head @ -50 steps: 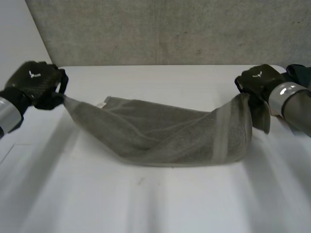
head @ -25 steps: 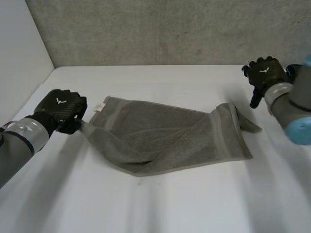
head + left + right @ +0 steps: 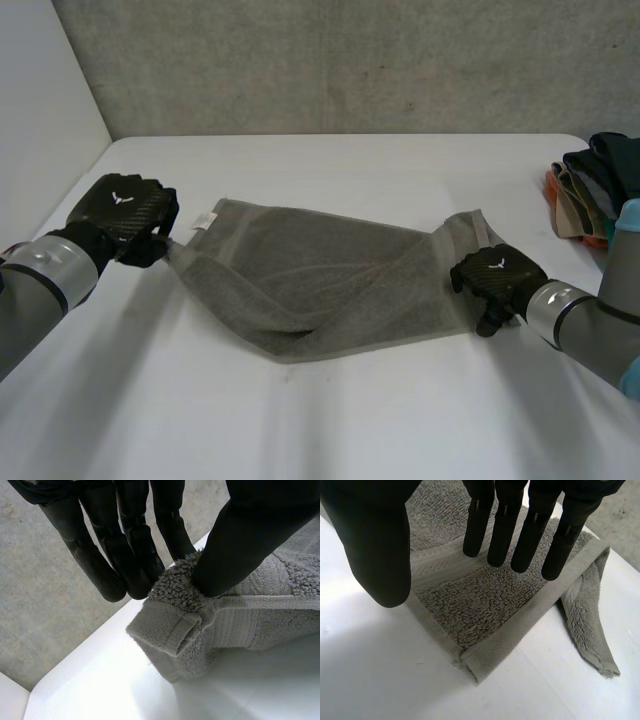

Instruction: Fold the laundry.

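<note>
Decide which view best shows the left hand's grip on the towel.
Left wrist view: up close, the left hand pinches the towel corner between thumb and fingers. Head view gives the hand's back; right wrist view, the towel's far end.

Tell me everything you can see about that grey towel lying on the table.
The towel is grey terry cloth with flat woven bands near its ends and a small white label at one corner. It lies loosely doubled and wrinkled across the white table, not yet neatly folded. The left hand pinches its left corner between thumb and fingers; the right hand is at its right end, fingers straight over a corner.
</note>
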